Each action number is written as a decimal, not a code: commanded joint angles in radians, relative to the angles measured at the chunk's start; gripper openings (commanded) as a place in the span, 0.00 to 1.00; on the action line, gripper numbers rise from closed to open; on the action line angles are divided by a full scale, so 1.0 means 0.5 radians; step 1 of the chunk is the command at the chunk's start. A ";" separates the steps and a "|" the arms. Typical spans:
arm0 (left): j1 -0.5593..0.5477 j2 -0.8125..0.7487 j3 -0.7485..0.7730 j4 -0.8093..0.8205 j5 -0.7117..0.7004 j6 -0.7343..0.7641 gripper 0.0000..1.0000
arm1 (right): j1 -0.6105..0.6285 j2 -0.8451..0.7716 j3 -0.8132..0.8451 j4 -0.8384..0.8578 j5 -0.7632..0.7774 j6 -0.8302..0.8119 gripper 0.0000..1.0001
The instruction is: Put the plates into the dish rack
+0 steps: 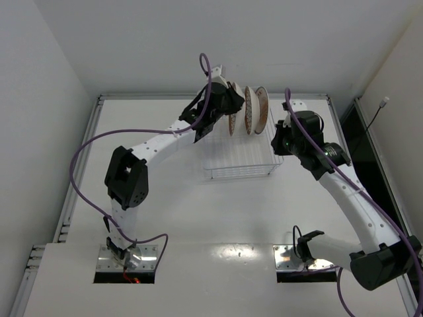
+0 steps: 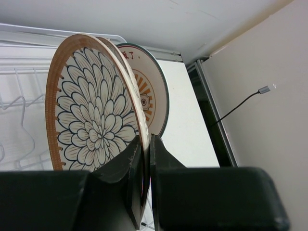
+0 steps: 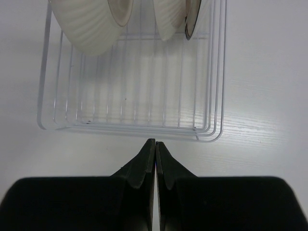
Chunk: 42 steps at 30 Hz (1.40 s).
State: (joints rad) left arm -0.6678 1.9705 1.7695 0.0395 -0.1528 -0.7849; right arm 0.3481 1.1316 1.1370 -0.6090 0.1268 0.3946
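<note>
three plates (image 1: 250, 109) stand on edge at the far end of the rack (image 1: 238, 162) on the desk (image 1: 198, 211). left gripper (image 2: 146, 144) is clamped on the rim of a brown plate (image 2: 91, 125). right gripper (image 3: 155, 144) is fully closed, holding nothing, just outside the rack.

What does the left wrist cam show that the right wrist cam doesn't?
Left wrist only: decorated faces. A petal-pattern plate has its rim pinched in the left gripper, the orange sunburst plate stands behind it, and a cable runs along the side wall.
Right wrist only: the right gripper, shut on nothing, sits over the table just short of the dish rack. The plates show only ribbed white backs.
Both: the plates and the white wire rack.
</note>
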 commanded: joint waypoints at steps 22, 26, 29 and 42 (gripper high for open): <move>0.197 0.161 0.063 0.295 0.023 -0.087 0.12 | -0.012 -0.042 -0.044 -0.028 0.041 -0.047 0.02; 0.216 0.240 0.191 0.237 0.042 -0.087 0.18 | -0.012 -0.042 -0.044 -0.028 -0.002 -0.047 0.02; 0.216 0.241 0.192 0.237 0.020 -0.087 0.26 | -0.012 -0.042 -0.044 -0.028 -0.024 -0.047 0.02; 0.216 0.204 0.069 0.268 0.002 -0.231 0.69 | -0.012 -0.024 -0.001 -0.086 -0.060 -0.047 0.03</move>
State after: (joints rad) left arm -0.5541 2.1113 1.8053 0.1120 -0.1543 -0.8757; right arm 0.3481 1.1316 1.1145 -0.6537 0.1055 0.3836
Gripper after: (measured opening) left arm 0.661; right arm 0.018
